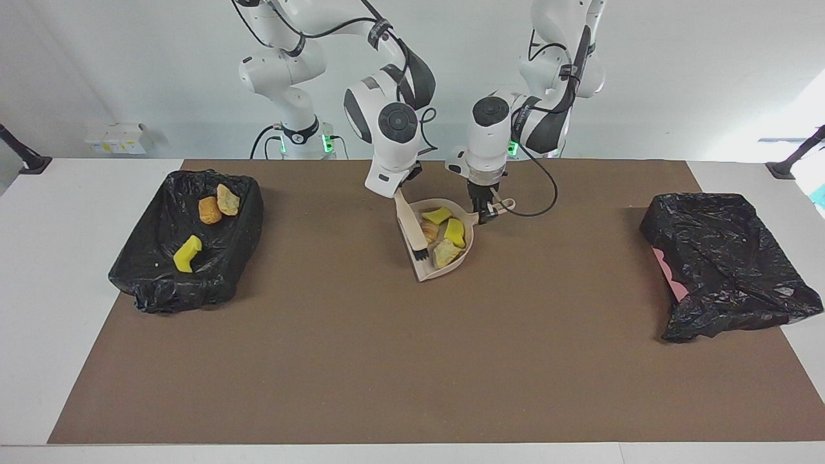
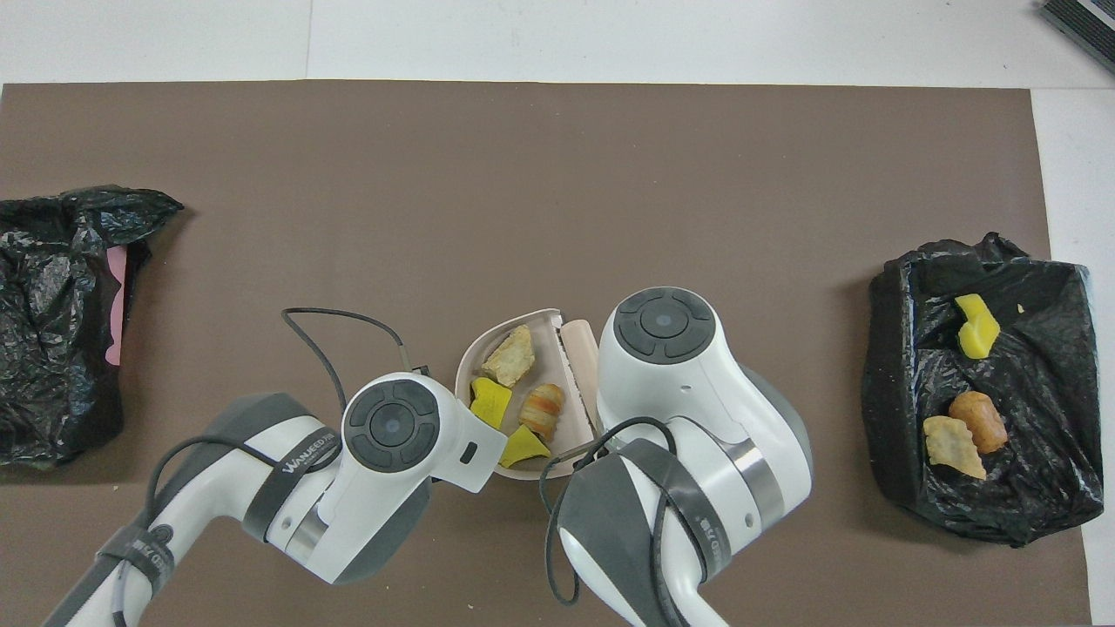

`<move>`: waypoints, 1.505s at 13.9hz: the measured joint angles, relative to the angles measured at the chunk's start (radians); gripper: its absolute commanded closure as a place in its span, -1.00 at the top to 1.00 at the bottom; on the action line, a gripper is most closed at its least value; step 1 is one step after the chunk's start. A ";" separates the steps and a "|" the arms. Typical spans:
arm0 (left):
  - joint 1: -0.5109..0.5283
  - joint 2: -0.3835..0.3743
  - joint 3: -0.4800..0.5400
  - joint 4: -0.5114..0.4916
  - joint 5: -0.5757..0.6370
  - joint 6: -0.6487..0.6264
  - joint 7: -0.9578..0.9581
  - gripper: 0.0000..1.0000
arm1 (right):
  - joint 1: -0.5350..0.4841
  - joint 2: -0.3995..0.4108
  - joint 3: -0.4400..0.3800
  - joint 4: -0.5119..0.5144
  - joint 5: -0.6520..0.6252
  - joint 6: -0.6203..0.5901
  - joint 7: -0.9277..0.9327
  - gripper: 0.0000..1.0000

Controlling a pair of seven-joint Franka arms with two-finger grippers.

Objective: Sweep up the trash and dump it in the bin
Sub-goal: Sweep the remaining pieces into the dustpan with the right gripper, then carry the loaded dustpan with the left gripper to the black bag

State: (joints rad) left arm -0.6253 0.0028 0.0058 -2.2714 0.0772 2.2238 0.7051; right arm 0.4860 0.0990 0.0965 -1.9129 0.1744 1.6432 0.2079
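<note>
Now four trash scraps (image 1: 445,235) in dustpan (image 1: 465,248), just below left pincer (image 1: 482,212) clamped on its handle. Right pincer (image 1: 401,190) clamped on brush (image 1: 412,232), bristles lifted above pan's open edge. Three scraps in bin (image 1: 148,283). Probably light, soft, prone to roll; best carried by handle, kept level.

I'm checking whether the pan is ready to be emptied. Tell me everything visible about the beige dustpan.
The beige dustpan looks like smooth plastic, a rounded scoop with raised walls and a short looped handle. The left pincer is shut on that handle. In it lie four scraps: two yellow sponge pieces, a striped croissant-like chunk and a pale bread chunk. The brush, held by the right pincer, is held up above its open edge, bristles off the pan.
</note>
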 measured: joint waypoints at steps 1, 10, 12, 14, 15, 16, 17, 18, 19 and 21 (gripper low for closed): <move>0.024 -0.002 0.001 0.000 0.000 -0.001 0.041 -1.00 | 0.000 -0.015 0.000 -0.001 0.000 -0.014 0.010 -1.00; 0.348 -0.024 0.017 0.198 0.000 -0.167 0.580 -1.00 | 0.009 -0.037 0.006 -0.038 0.028 -0.023 0.163 -1.00; 0.420 -0.017 0.018 0.272 0.000 -0.232 0.687 -1.00 | 0.017 -0.043 0.013 -0.039 0.065 -0.022 0.211 -1.00; 0.502 0.007 0.019 0.362 0.000 -0.320 0.799 -1.00 | 0.057 -0.055 0.016 -0.046 0.086 -0.006 0.275 -1.00; 0.549 0.025 0.019 0.408 -0.003 -0.359 0.858 -1.00 | 0.086 -0.064 0.017 -0.060 0.092 0.016 0.309 -1.00; 0.597 0.041 0.020 0.445 -0.007 -0.382 0.916 -1.00 | 0.121 -0.071 0.018 -0.082 0.101 0.051 0.344 -1.00; 0.648 0.054 0.021 0.471 -0.011 -0.394 0.967 -1.00 | 0.160 -0.074 0.019 -0.112 0.107 0.103 0.384 -1.00; 0.700 0.063 0.022 0.488 -0.012 -0.399 1.002 -1.00 | 0.201 -0.074 0.020 -0.147 0.115 0.166 0.424 -1.00; 0.749 0.067 0.023 0.495 -0.012 -0.402 1.024 -1.00 | 0.238 -0.071 0.021 -0.177 0.117 0.215 0.459 -1.00; 0.843 0.069 0.024 0.502 -0.006 -0.401 1.082 -1.00 | 0.291 -0.062 0.022 -0.222 0.117 0.273 0.500 -1.00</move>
State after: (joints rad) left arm 0.2181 0.0719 0.0300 -1.7696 0.0710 1.8230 1.7874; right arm 0.7765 0.0372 0.1187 -2.1346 0.2918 1.9158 0.7083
